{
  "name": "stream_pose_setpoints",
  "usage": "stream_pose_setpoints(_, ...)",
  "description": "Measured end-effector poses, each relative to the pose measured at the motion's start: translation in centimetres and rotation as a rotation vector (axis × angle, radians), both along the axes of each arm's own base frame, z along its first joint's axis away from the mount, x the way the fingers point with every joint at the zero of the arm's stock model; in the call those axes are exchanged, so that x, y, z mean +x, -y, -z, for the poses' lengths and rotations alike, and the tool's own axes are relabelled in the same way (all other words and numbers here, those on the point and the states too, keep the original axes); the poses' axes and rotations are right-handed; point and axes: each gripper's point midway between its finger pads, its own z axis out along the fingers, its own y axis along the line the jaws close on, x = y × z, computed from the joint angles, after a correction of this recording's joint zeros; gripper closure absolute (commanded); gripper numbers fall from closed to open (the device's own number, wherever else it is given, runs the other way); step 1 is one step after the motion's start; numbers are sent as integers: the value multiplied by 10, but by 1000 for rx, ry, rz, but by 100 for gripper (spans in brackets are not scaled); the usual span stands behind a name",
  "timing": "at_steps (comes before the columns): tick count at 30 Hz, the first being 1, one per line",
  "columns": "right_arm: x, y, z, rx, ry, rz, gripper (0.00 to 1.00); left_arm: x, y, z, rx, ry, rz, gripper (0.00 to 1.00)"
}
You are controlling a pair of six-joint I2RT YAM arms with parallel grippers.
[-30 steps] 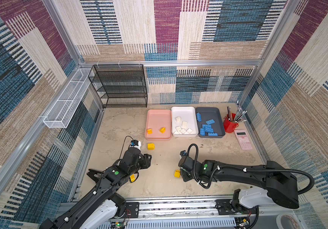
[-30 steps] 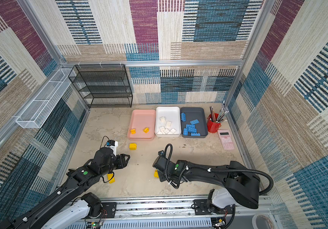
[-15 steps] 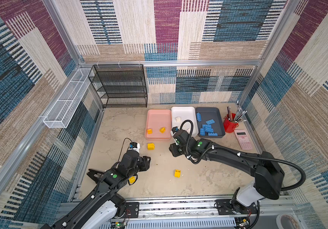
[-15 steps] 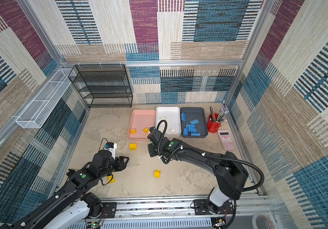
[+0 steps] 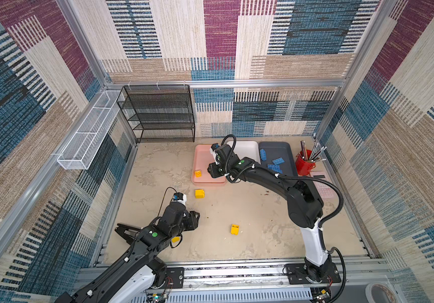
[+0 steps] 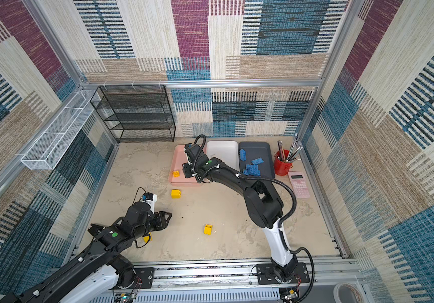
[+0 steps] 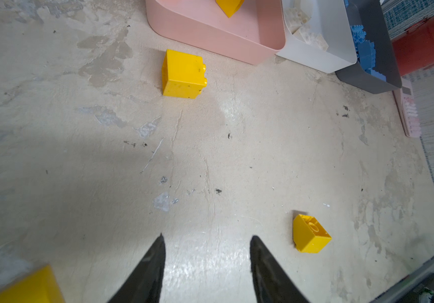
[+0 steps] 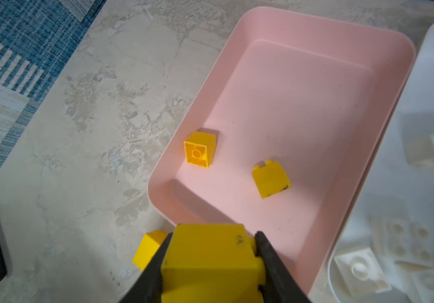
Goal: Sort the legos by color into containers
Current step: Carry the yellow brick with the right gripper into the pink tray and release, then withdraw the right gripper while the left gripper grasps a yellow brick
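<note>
Right pincer [image 8: 213, 240]: clamped on a yellow block [image 8: 208, 265], one finger on each side. You have swung it from the front of the counter [image 5: 263, 210], well away from the pink tray [image 8: 302, 105], to hang above that tray's near rim.
Held block: in the right wrist view it straddles the pink tray's near rim, so you cannot yet be sure it would land inside.
Left pincer [image 7: 207, 237]: fingers apart with nothing between them, low over bare counter well in front of the pink tray. It has hardly moved.
Inside the pink tray: two sorted yellow blocks [image 8: 199, 149] lie on its floor, apart from each other.
Loose yellow: the nearest loose block [image 5: 199, 193] lies just in front of the pink tray, the middle loose block [image 5: 234, 229] is well in front of it, and the farthest loose block [image 5: 175, 239] is partly under your left arm.
Beside the pink tray: the white tray [image 5: 247, 147] is just next to it and holds white pieces [image 8: 357, 267]. The grey tray [image 5: 276, 148] beyond holds blue pieces [image 5: 278, 160].
Meaning: the carry looks nearly finished and only a little more travel and the release remain, which would make a third yellow sorted with three still to fetch.
Next: ease further over the pink tray's floor before you let go.
</note>
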Motion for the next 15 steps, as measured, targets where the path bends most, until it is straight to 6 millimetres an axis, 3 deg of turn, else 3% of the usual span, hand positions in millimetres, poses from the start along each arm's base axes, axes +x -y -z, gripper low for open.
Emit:
stream_pose_setpoints(6, 35, -12, 17, 3, -7, -6, 46, -1, -1, 5, 4, -6, 0, 43)
stream_pose_setpoints(9, 43, -19, 18, 12, -3, -18, 30, -1, -1, 7, 8, -13, -1, 32)
stream_pose_setpoints(11, 46, -20, 18, 18, -5, -24, 19, -1, -1, 9, 15, -22, -2, 31)
stream_pose_setpoints(15, 48, -18, 14, 18, 3, -28, 13, 1, -1, 11, 31, -39, -9, 29)
